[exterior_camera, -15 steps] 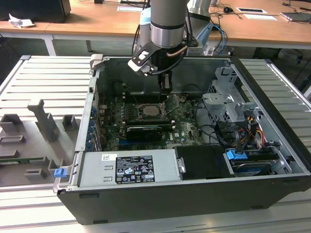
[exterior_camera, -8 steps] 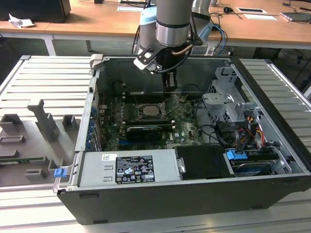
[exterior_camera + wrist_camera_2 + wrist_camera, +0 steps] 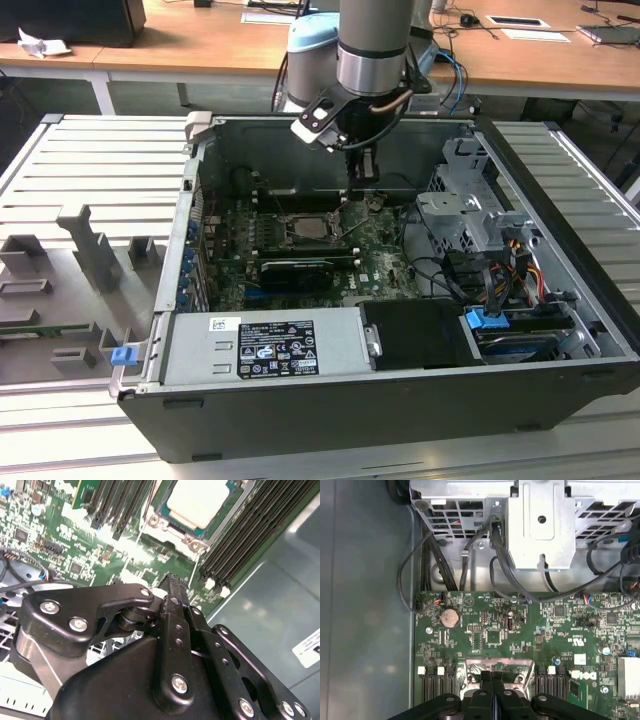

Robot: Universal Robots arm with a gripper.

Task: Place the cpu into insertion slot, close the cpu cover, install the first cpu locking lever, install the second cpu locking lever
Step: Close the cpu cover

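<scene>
The cpu [image 3: 199, 500] lies flat in the insertion slot [image 3: 305, 228], its tan-silver face up. The cpu cover [image 3: 170, 527] appears to stand open. My gripper [image 3: 172, 580] is shut with nothing between its fingers. Its tips hover just above the green board beside one edge of the slot, near the silver rim [image 3: 470, 666]. In the exterior view the gripper [image 3: 362, 180] hangs over the board at the slot's far right corner. I cannot tell how the locking levers stand.
Long black memory slots [image 3: 250, 540] flank the socket on both sides. A grey drive cage [image 3: 540, 525] with black cables [image 3: 500, 565] stands close by. A power supply [image 3: 265, 345] fills the case's near side. The case wall [image 3: 265, 610] is close to the gripper.
</scene>
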